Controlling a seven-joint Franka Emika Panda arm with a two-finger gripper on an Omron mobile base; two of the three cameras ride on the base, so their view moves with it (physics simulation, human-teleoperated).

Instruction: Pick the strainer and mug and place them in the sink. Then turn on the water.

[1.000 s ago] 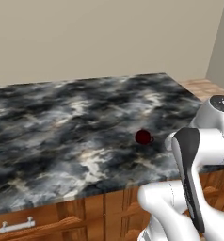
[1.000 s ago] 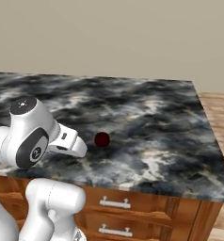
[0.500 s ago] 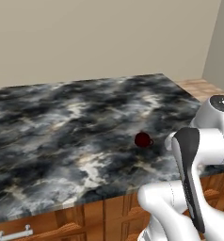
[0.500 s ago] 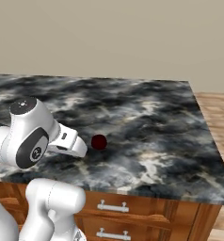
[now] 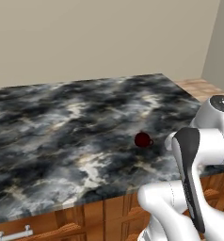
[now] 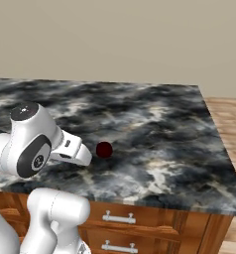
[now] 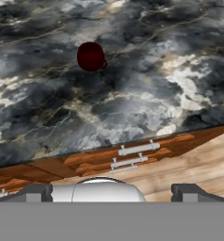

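Dark maroon, round and glossy, the mug (image 5: 142,140) sits alone on the black-and-grey marbled counter (image 5: 62,132), near its front edge above wooden drawers (image 6: 140,223) with silver handles. A small handle juts from its side. The gripper (image 7: 113,192) hangs spread wide, holding nothing, well back from the mug.

Desk (image 5: 62,132): dark marbled stone look, smooth, faint sheen, grey-white veins. Mug (image 5: 142,140): dark maroon, smooth, glazed-looking, dull gloss. Drawers (image 6: 140,218) under the desk: reddish-brown wood grain, satin, with brushed metal handles (image 6: 118,218). Floor (image 7: 198,160): light wood planks. Wall (image 5: 85,37): matt beige, plain.
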